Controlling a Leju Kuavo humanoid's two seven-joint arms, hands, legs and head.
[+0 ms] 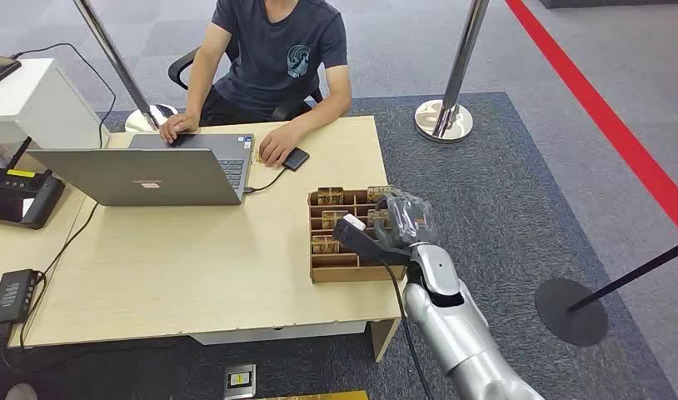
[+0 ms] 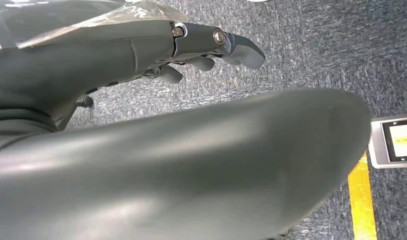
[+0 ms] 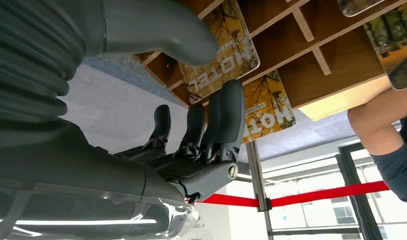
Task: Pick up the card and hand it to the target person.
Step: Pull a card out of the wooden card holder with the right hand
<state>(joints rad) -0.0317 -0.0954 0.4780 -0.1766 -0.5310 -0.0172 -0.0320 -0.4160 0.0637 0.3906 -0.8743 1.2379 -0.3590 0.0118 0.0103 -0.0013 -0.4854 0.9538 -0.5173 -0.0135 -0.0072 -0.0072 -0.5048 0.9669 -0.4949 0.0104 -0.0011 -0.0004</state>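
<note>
Right hand [image 1: 400, 221] sits right of centre in the head view, over the right-hand end of the wooden card tray [image 1: 336, 268] on the desk [image 1: 194, 258]. In the right wrist view its dark fingers [image 3: 222, 120] reach toward two yellow "HOTEL" cards [image 3: 219, 47], thumb on one side and fingers on the other, with a gap between — spread and holding nothing, though whether a fingertip already touches the nearer card [image 3: 269, 107] is hard to judge from this angle. The cards lie directly ahead of the fingers in the tray's compartments, their long sides running roughly across the line of the fingers, so the grasp would likely close across a card's short width.

Left hand [image 2: 211, 47] hangs over the carpet low beside the robot, fingers held open with nothing in them — the right hand is plainly the nearer one.

Beyond the tray, at upper centre of the head view, the seated person [image 1: 277, 58] works at a laptop [image 1: 152, 171]; the handover would run up and left from the tray.
</note>
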